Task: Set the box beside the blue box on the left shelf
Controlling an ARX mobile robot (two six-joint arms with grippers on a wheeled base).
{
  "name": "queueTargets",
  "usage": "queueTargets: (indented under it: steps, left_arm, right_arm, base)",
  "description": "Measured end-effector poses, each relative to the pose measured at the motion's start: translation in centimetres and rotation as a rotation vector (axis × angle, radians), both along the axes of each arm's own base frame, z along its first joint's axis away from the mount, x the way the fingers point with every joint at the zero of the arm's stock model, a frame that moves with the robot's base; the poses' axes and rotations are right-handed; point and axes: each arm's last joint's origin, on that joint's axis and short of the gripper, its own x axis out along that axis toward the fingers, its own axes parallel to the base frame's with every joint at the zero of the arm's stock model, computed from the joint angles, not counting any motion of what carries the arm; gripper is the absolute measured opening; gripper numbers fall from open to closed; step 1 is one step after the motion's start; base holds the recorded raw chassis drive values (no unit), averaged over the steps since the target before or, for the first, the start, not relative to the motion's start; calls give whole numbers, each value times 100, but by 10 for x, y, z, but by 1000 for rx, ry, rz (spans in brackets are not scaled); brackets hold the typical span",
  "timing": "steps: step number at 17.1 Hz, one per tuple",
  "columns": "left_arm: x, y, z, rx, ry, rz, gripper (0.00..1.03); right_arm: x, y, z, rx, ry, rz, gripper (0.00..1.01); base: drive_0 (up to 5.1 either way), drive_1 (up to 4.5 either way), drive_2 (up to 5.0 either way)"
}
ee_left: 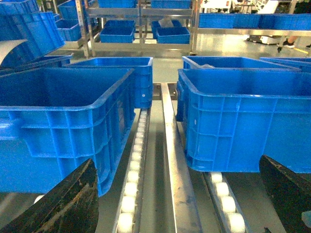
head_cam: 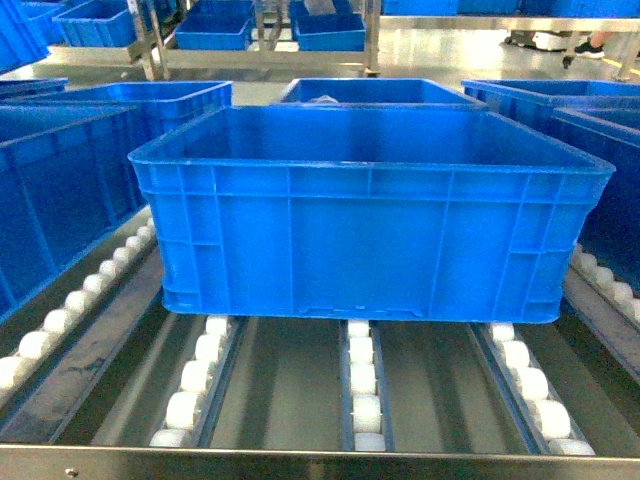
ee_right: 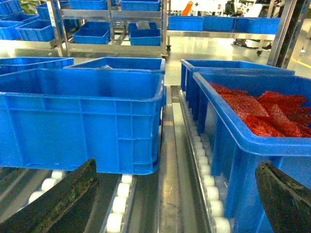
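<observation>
The box (head_cam: 370, 215), a large bright blue ribbed crate, stands open-topped and empty on the roller lanes of the left shelf (head_cam: 290, 395), set back from its steel front edge. Another blue box (head_cam: 60, 190) stands in the lane to its left, with a narrow gap between them. Neither gripper shows in the head view. In the left wrist view my left gripper (ee_left: 177, 194) is open over the rail between the neighbouring blue box (ee_left: 58, 131) and the box (ee_left: 238, 126). My right gripper (ee_right: 176, 194) is open too, facing the gap right of the box (ee_right: 82, 121). Neither holds anything.
Right of the box stands a blue crate (ee_right: 252, 141) holding red mesh-like material (ee_right: 265, 109). More blue crates (head_cam: 375, 92) sit behind on the same rack. Metal shelving with further crates (ee_right: 114, 34) stands across the floor beyond.
</observation>
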Motion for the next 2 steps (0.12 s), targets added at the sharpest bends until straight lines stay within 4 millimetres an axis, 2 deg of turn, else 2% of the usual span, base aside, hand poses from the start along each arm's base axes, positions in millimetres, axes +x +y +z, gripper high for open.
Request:
queueTargets:
  steps: [2]
  left_arm:
    - [0, 0, 0, 0, 0, 0, 98]
  right_arm:
    - [0, 0, 0, 0, 0, 0, 98]
  base:
    - [0, 0, 0]
